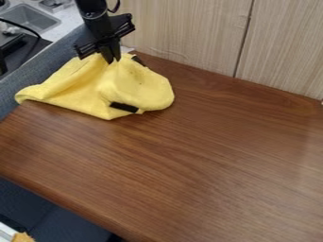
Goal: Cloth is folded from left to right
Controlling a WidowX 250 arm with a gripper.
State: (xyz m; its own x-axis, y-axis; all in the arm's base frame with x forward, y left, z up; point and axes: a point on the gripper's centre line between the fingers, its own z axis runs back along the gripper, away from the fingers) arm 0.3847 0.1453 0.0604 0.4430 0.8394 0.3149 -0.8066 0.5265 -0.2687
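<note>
On the brown table (208,156), yellow cloth (135,87) lies near pale panels (189,28).

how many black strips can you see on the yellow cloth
2. One black strip lies along the near edge of the yellow cloth; the other strip is at its far edge, just right of the gripper in the view. Folds may hide more.

Likely a lab: robot arm (93,13), small sink (30,18), wooden table (195,165).
</note>
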